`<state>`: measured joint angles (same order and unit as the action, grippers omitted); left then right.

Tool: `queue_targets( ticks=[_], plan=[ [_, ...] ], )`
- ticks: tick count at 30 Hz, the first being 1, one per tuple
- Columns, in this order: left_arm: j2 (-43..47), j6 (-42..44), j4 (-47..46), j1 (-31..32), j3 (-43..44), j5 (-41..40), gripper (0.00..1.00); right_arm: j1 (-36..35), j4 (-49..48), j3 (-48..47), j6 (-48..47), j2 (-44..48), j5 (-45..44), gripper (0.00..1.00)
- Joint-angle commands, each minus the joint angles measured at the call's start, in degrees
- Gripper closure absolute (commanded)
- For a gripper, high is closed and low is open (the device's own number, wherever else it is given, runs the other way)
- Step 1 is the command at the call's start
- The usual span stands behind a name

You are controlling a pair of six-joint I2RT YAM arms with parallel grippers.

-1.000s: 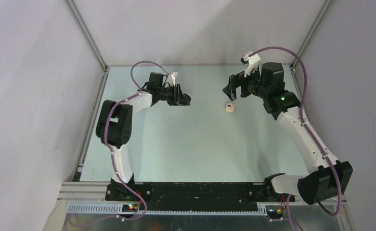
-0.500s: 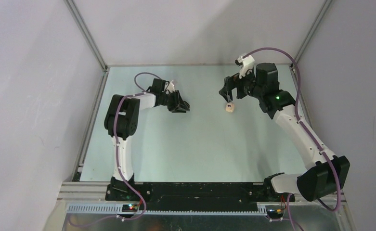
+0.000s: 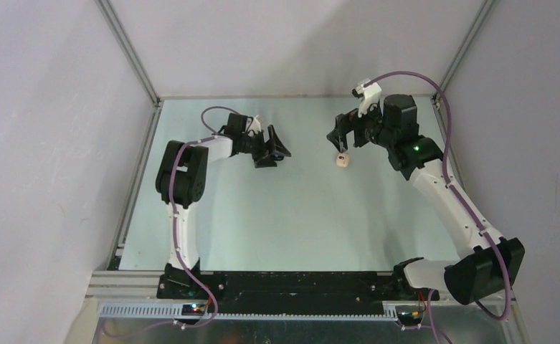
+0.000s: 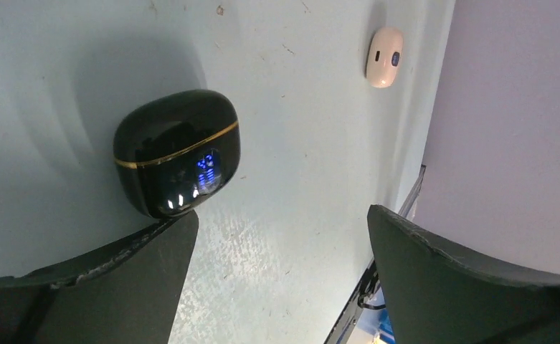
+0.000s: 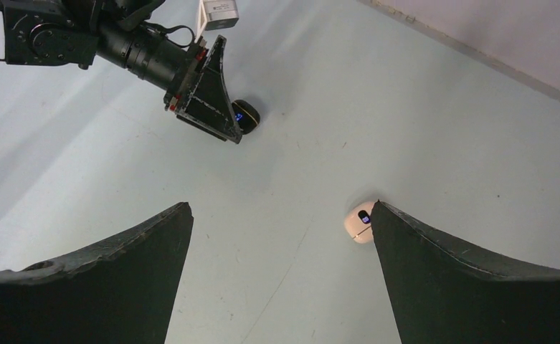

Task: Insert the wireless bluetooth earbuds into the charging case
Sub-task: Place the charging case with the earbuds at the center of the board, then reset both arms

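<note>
A black charging case (image 4: 176,152), closed, with a gold seam and a lit blue display, lies on the table. My left gripper (image 4: 282,215) is open, and its left fingertip (image 4: 180,226) touches the case's near side. From above, this case (image 3: 285,152) sits between the left gripper's fingertips. A cream charging case (image 5: 358,222), also closed, lies partly behind my right fingertip (image 5: 388,218). My right gripper (image 5: 280,208) is open and holds nothing; in the top view it (image 3: 338,141) hovers just above the cream case (image 3: 343,160). The earbuds are out of view.
The pale green table (image 3: 291,215) is walled by grey panels on three sides, with metal rails along the left edge (image 3: 135,179) and right edge (image 3: 449,136). Both arm bases stand on the black bar at the near edge (image 3: 291,287).
My left gripper's jaws have gone from shut to wide open beside the black case. The right gripper barely moved, staying open.
</note>
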<state>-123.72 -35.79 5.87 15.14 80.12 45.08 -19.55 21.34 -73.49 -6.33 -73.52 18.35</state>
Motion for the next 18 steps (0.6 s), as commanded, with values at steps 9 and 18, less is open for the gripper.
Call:
queue_targets(
  ticks=[9,18],
  plan=[
    [14.25,23.69,24.05,-0.91,3.06,-8.01,0.01,9.39,-3.52,0.44,1.69,7.57,1.69,0.01],
    [46.84,42.21,30.65,-9.81,-3.61,-10.88,0.01,11.81,4.4,4.61,-2.48,24.74,-16.35,0.01]
  ],
)
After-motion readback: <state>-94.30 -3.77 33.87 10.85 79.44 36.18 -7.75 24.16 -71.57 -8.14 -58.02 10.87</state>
